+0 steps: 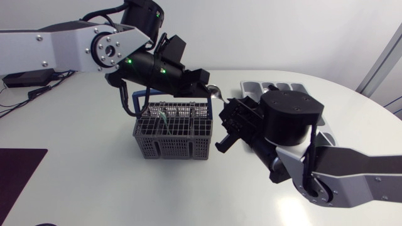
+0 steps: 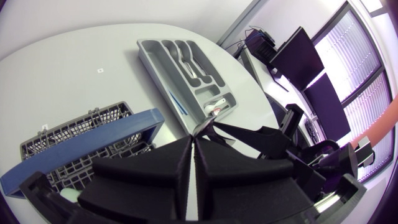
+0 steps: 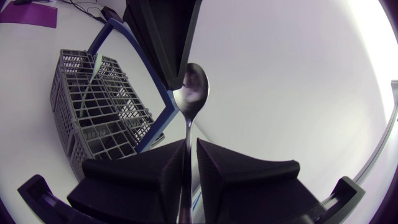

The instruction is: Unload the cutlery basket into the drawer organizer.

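Observation:
A metal spoon (image 3: 191,93) hangs between my two grippers, just beyond the right end of the grey wire cutlery basket (image 1: 173,129). My left gripper (image 1: 207,83) reaches over the basket's blue handle (image 1: 129,100) and is shut on the far end of the spoon's bowl (image 1: 214,91). My right gripper (image 3: 186,149) has its fingers on both sides of the spoon's handle, not closed on it. In the head view, the right gripper (image 1: 224,113) sits between the basket and the grey drawer organizer (image 1: 276,86). A green-handled piece (image 1: 162,118) stands in the basket.
The organizer (image 2: 149,62) lies at the back right with spoons (image 2: 189,59) in its long compartments, partly hidden by my right arm (image 1: 295,119) in the head view. A dark mat (image 1: 19,169) lies at the table's front left.

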Motion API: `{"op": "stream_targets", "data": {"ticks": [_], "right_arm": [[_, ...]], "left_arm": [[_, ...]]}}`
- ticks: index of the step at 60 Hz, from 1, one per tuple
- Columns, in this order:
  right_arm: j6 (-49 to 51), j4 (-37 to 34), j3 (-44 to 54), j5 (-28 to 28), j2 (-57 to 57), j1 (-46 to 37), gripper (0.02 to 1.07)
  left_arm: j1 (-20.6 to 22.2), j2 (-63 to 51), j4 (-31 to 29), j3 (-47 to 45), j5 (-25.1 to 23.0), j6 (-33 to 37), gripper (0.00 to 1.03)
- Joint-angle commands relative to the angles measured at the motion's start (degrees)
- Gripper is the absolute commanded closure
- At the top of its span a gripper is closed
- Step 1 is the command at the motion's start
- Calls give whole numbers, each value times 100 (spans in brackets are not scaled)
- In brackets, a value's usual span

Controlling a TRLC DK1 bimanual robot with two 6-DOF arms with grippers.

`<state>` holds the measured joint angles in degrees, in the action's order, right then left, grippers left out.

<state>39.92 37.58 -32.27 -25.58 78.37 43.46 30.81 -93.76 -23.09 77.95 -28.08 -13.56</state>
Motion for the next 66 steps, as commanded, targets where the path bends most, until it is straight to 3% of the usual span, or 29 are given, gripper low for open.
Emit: {"op": "stream_targets", "data": {"ticks": [1, 18, 24, 32, 36, 51, 66], "right_arm": [[51, 109, -139, -105, 73, 22, 94], [77, 65, -51, -43, -6, 22, 96], [95, 47, 2, -17, -129, 13, 96], [95, -41, 133, 97, -331, -57, 96], [95, -84, 204, 159, -419, -101, 96], [51, -366, 529, 528, -911, -382, 96], [33, -946, 933, 1302, -1816, -1050, 96]], "left_arm": [[-22, -55, -64, -17, -110, -129, 99], [-22, 15, -73, -35, -137, -129, 97], [-57, 77, -64, -26, -137, -138, 77], [-180, 200, -73, 53, -137, -138, 38], [-277, 270, -73, 97, -137, -129, 28], [-558, 525, -46, 62, -137, -15, 24], [-813, 815, -143, -43, -58, 794, 24]]}}
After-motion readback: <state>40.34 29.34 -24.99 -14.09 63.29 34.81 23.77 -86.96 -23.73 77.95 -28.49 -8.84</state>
